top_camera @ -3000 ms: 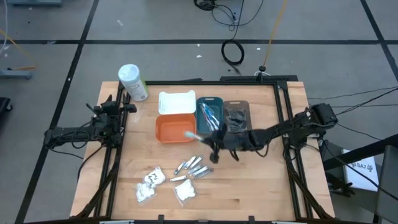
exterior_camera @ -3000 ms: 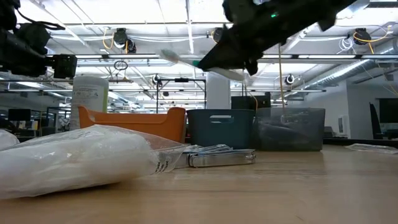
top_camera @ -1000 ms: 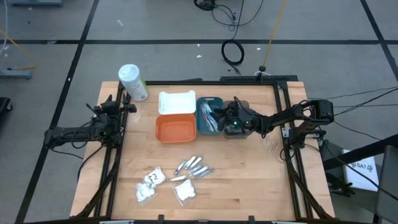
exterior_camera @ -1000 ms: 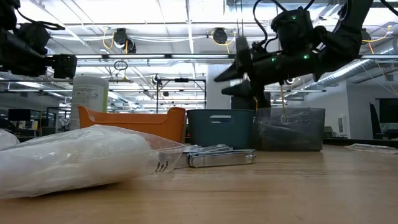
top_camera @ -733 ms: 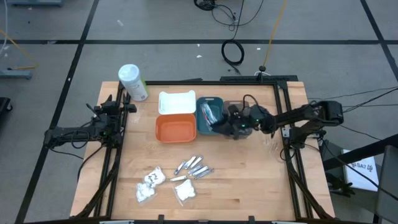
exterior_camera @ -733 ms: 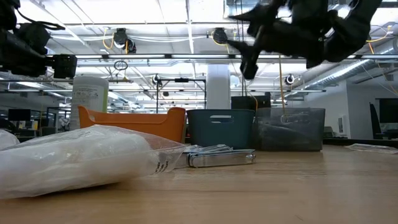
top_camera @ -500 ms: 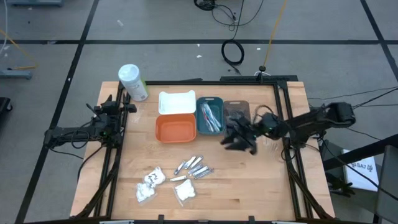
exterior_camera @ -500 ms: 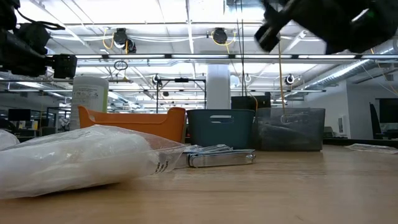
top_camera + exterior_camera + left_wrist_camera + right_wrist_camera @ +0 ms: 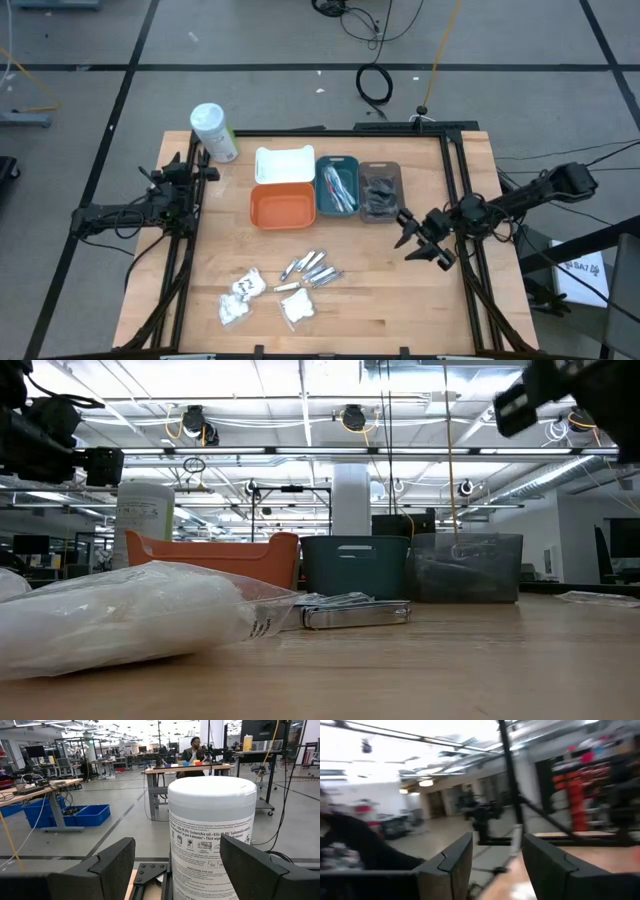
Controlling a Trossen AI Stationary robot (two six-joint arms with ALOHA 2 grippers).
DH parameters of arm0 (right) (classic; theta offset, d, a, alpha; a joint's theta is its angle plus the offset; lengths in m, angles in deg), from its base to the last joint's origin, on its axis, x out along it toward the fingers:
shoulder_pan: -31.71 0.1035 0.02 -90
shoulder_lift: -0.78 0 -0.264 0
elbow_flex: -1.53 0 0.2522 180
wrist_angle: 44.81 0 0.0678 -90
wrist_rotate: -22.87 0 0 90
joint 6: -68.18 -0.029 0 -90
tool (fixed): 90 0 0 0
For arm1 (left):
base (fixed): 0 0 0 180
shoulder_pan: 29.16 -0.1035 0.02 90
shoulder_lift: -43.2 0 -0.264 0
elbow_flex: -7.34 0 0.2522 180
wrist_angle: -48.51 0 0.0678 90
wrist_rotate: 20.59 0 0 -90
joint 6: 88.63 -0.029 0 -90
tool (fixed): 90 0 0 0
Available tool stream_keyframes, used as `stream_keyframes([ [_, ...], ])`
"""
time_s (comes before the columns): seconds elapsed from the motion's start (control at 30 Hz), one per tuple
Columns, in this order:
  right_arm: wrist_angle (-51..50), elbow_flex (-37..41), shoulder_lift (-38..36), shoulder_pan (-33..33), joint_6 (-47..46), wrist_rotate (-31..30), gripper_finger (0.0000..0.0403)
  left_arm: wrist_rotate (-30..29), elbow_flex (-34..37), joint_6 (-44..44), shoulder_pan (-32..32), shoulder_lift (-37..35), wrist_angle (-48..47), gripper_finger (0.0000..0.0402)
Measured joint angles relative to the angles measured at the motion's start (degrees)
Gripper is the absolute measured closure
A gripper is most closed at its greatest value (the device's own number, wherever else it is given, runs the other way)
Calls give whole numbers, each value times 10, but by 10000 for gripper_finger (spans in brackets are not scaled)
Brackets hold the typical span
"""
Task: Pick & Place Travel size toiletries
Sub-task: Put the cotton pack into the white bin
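Presently the right gripper (image 9: 420, 243) is held open and empty; the tubes (image 9: 310, 267) lie well leftward, long axes slanted, nearer it than the left gripper (image 9: 196, 172), likewise open.

Blurred throughout in the right wrist view; beyond the right gripper (image 9: 492, 865) smeared room shapes, a black frame upright and the table edge still nameable. Small in the high view but sortable: tubes (image 9: 311, 268) and packets (image 9: 240, 296), well apart from the right gripper's jaws, individual pieces countable. Contents of the grey tray (image 9: 379, 189), near those jaws, just a dark mass. Cut off by the frame's lower edge in the left wrist view: white bottle (image 9: 212, 837), directly ahead of the left gripper (image 9: 172, 870), base hidden, label print mostly unreadable. Cropped at the low view's top right corner: dark right gripper, partly seen.
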Motion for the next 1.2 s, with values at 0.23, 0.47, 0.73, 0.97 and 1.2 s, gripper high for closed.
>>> stream_keyframes([
  [0.23,-16,53,-72,0,120,-113,243,0,0,0,0,0,0,117],
  [0.47,-77,54,-108,0,236,-194,243,0,0,-28,-2,0,-6,117],
  [0.73,-192,55,-151,-1,254,-341,248,9,0,-280,-17,0,-8,117],
  [0.97,-252,55,-175,-1,218,-353,248,21,0,-328,-20,0,-8,117],
  [1.2,-310,55,-177,-1,180,-353,248,40,0,-373,-26,0,-6,117],
])
